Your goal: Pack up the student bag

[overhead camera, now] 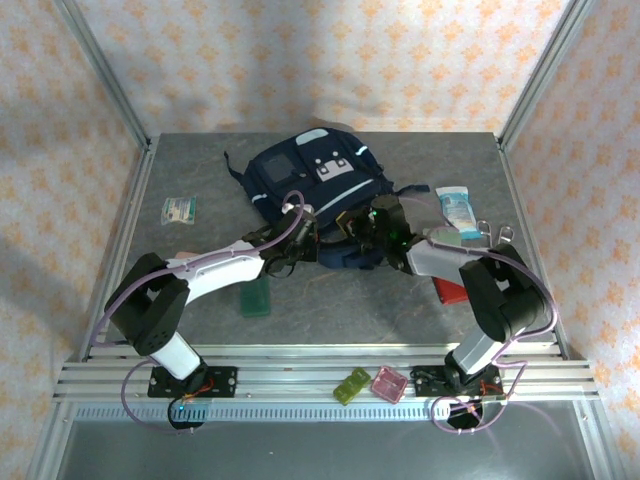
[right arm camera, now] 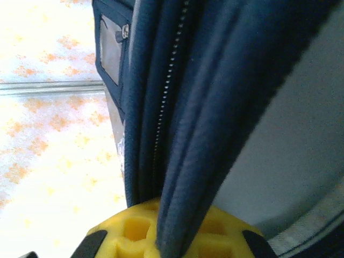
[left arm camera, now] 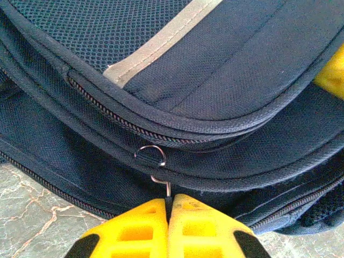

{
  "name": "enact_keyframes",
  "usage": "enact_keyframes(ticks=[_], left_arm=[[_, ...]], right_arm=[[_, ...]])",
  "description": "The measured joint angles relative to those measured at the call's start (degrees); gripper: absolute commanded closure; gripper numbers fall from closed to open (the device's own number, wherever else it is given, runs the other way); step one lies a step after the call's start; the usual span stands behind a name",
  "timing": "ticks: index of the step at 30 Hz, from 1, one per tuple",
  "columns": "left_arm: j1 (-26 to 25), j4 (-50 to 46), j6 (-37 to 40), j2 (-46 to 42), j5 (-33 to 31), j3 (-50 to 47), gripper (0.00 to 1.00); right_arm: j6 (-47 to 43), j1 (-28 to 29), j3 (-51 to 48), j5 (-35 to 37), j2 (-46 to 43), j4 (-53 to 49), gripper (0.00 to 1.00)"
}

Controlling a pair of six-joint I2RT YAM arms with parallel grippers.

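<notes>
On the table (overhead camera: 330, 300), centre-back: student bag (overhead camera: 310, 170) lies flat, both arms reaching to its near edge.
Bag is soft fabric and floppy, probably light while unfilled. It should sag and drag rather than hold shape, so take it by a piped seam, strap or zip hardware, not a flat panel. Right gripper (right arm camera: 171, 228) is pinched tight on a piped fold of the bag's edge. Left gripper (left arm camera: 167, 207) is closed on the thin metal zipper pull (left arm camera: 163, 183); the slick tab may slip under a hard tug.

The student bag (overhead camera: 315, 175) fills mid-table; the near table (overhead camera: 340, 305) lies open.
</notes>
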Motion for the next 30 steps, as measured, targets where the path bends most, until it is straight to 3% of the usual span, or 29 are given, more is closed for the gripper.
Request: enact_keyframes(ticks=[6, 16, 19, 23, 27, 30], left_arm=[[1.55, -0.26, 0.24, -0.68, -1.31, -1.36, 1.00], [13.42, 1.51, 3.56, -2.75, 0.42, -2.99, 0.99], [16.35, 1.51, 4.24, -2.10, 0.63, -2.32, 0.89], [19.02, 0.74, 4.35, -0.74, -1.09, -1.31, 0.66], [20.02, -1.01, 4.55, -0.76, -3.61, -1.31, 0.56], [19.21, -1.84, 4.61, -1.90, -4.02, -1.73, 0.55]], right_arm=[[0.07, -0.02, -0.22, 0.61, 0.24, 0.24, 1.00], [0.09, 0.24, -2.32, 0.37, -2.47, 1.49, 1.00], [0.09, 0.39, -2.32, -0.13, -2.86, 1.75, 1.00], [0.07, 0.42, -2.29, -0.37, -2.86, 1.75, 1.00], [-0.35, 0.15, -2.19, -0.24, -2.86, 1.31, 1.00], [-0.63, 0.04, -1.86, -0.26, -2.86, 0.96, 0.98]])
